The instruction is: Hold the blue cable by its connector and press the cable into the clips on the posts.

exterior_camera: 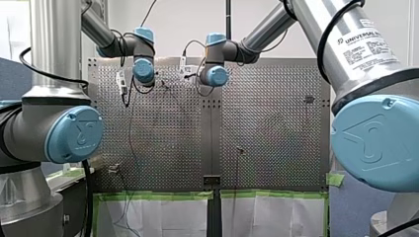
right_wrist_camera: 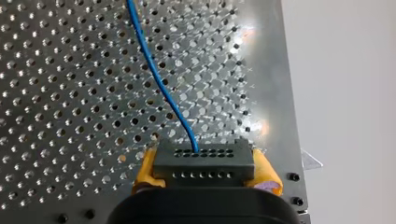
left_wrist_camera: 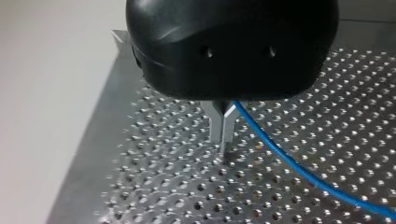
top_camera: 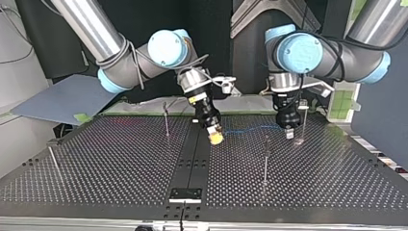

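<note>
In the right wrist view my right gripper [right_wrist_camera: 206, 171] is shut on a dark grey connector [right_wrist_camera: 204, 157], held between its yellow pads [right_wrist_camera: 267, 175]. The blue cable [right_wrist_camera: 156, 77] leaves the connector and runs ahead over the perforated plate. In the top view my right gripper [top_camera: 216, 137] hangs tilted near the table's middle, and the cable [top_camera: 250, 129] stretches across to my left gripper [top_camera: 289, 134]. My left gripper [left_wrist_camera: 224, 140] has its metal fingers shut, tips above the plate. The cable [left_wrist_camera: 289, 161] passes close beside their base; whether it is pinched is hidden.
Thin posts stand on the table [top_camera: 120, 159]: one [top_camera: 166, 119] behind my right gripper, one [top_camera: 265, 159] in front of the cable, one [top_camera: 303, 120] beside my left gripper, one [top_camera: 52, 158] far left. A black strip [top_camera: 195, 159] runs down the middle.
</note>
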